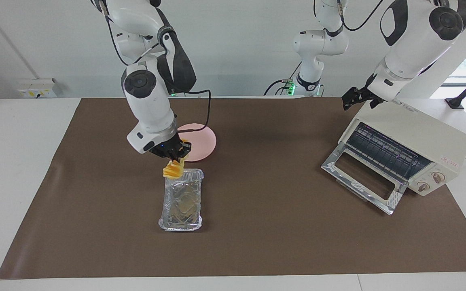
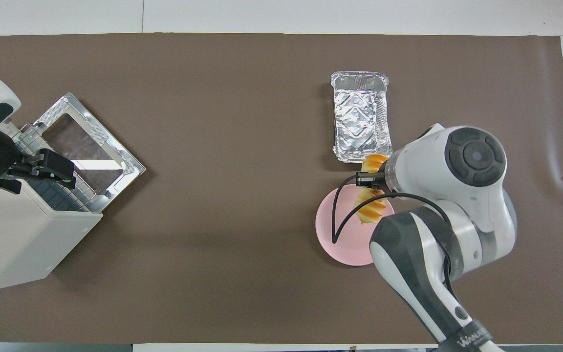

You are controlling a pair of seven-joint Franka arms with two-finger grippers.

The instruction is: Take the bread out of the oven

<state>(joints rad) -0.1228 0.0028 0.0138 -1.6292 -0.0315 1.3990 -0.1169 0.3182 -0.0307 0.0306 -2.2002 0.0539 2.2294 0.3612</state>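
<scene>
My right gripper is shut on the bread, a golden ridged loaf that hangs from it in the air. The loaf is over the strip where the foil tray's end meets the pink plate. The cream-white oven stands at the left arm's end of the table, its glass door folded down and the wire rack bare. My left gripper waits open over the oven's top corner, holding nothing.
The crinkled foil tray lies empty on the brown mat. The round pink plate sits just nearer to the robots than the tray. A black cable loops from the right wrist over the plate.
</scene>
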